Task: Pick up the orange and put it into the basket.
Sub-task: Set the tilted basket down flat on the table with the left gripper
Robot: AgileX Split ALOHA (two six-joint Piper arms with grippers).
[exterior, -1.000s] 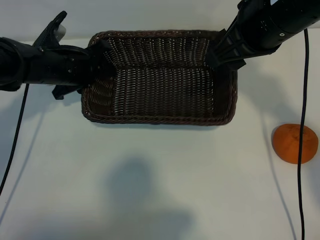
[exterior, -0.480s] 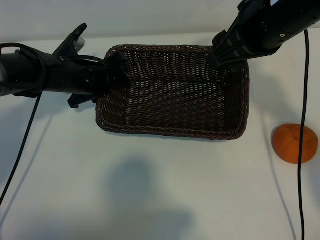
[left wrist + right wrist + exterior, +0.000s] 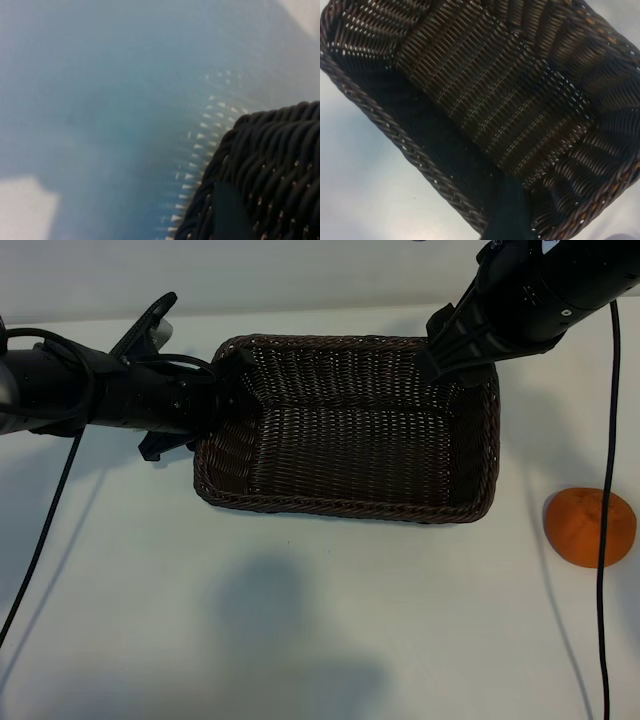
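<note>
— While both hands sit at the basket [image 3: 350, 505], where's the orange [image 3: 589, 527]?
— On the bench, well off its right end — nearer the right hand [image 3: 440, 352], open above the basket; left hand [image 3: 222, 392] pinching the rim.

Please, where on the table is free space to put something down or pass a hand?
Free: the wide table strip in front of the basket, and the patch between basket and orange. Crowded: the basket's far corners, where the left gripper sits at its rim and the right gripper hovers above.
</note>
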